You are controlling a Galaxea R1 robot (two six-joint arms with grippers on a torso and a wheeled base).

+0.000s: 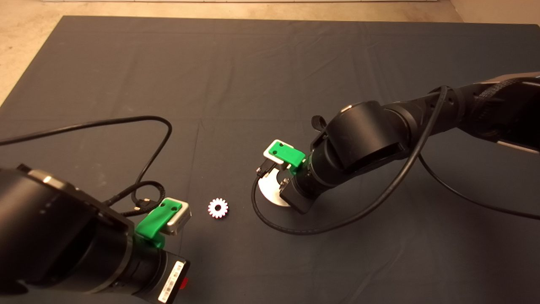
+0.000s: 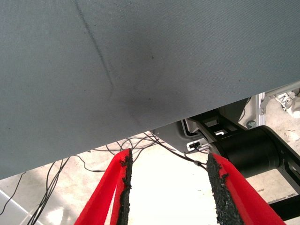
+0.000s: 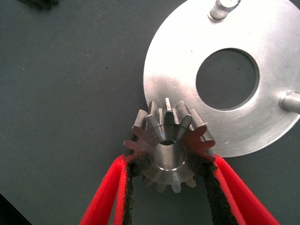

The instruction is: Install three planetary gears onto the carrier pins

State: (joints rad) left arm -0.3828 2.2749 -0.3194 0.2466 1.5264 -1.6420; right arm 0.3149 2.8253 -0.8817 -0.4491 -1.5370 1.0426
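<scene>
Already my right gripper (image 3: 169, 161) clamped on a gear (image 3: 169, 150) at disc's (image 3: 187, 61) seven o'clock edge; left gripper (image 2: 168, 187) slightly open, idle.

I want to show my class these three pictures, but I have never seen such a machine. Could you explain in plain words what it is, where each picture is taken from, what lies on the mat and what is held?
It is a robot with two black arms. The head view looks down from above on a dark mat. The other two come from cameras on each wrist.

The right gripper has its red fingers shut on a small metal gear, held at the edge of a shiny disc with a large centre hole. Two pins show on the disc, both bare.

Another gear lies loose on the mat. The left gripper waits slightly open at the mat's near edge, holding nothing.
</scene>
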